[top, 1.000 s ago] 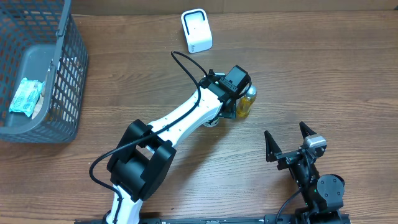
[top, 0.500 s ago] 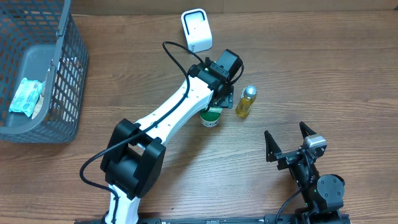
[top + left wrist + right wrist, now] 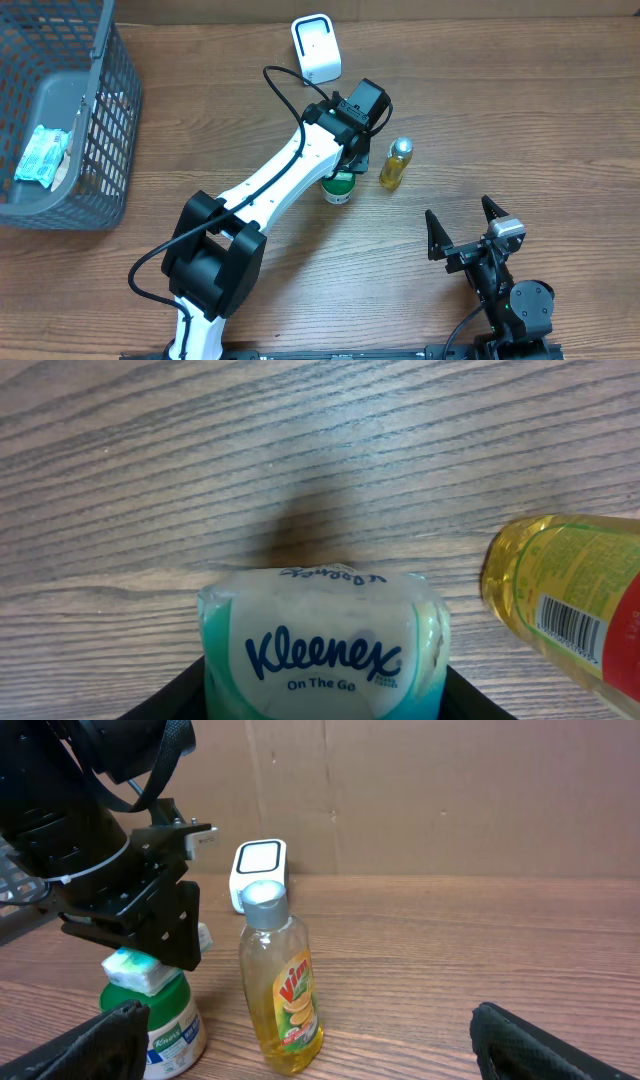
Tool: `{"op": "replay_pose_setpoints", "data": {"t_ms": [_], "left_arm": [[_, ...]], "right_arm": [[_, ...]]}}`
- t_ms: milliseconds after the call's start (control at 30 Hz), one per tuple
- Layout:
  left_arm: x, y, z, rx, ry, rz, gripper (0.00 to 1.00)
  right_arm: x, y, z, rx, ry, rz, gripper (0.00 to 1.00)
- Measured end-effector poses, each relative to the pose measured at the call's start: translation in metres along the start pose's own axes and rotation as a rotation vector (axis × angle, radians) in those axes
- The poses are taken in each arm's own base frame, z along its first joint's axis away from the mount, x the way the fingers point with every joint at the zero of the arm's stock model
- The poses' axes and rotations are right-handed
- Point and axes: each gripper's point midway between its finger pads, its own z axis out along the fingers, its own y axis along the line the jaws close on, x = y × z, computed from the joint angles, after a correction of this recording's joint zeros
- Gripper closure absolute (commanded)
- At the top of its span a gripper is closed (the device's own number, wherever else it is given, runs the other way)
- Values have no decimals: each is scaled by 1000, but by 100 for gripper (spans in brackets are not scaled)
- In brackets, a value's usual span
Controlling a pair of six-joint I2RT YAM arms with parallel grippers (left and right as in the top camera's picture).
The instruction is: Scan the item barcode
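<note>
The wire basket [image 3: 110,110] sat well off to the left of the left gripper [image 3: 325,705]. The white scanner [image 3: 316,49] stood beyond it, and the yellow bottle [image 3: 396,165] just to its right. Beneath it stood a green-topped tub [image 3: 339,189], with the Kleenex pack [image 3: 325,645] on top, clasped between its fingers. The right gripper [image 3: 463,226] gaped wide, well apart.

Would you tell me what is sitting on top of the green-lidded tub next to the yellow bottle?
A Kleenex pack sits on the tub, held at its sides by the left gripper. Pack and gripper cover most of the lid, so its top cannot be seen.
</note>
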Motion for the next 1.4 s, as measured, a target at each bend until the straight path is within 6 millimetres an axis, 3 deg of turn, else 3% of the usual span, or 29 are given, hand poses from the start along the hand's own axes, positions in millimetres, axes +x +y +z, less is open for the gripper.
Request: {"op": "replay_pose_setpoints", "data": {"t_ms": [367,633,767,1000,1233,1400], "left_arm": [[9,5,-19,9,31,14,48],[24,12,-20,-18,97,23,46],[22,11,-20,-12,86,20,43],[19,9,-20,-4,74,14,25],[15,8,-20,1,63,20,27],[-3,18,-36,13,39,6,25]], "right_arm": [[0,0,0,0,0,0,0],[0,0,0,0,0,0,0],[0,0,0,0,0,0,0],[0,0,0,0,0,0,0],[0,0,0,0,0,0,0],[0,0,0,0,0,0,0]]}}
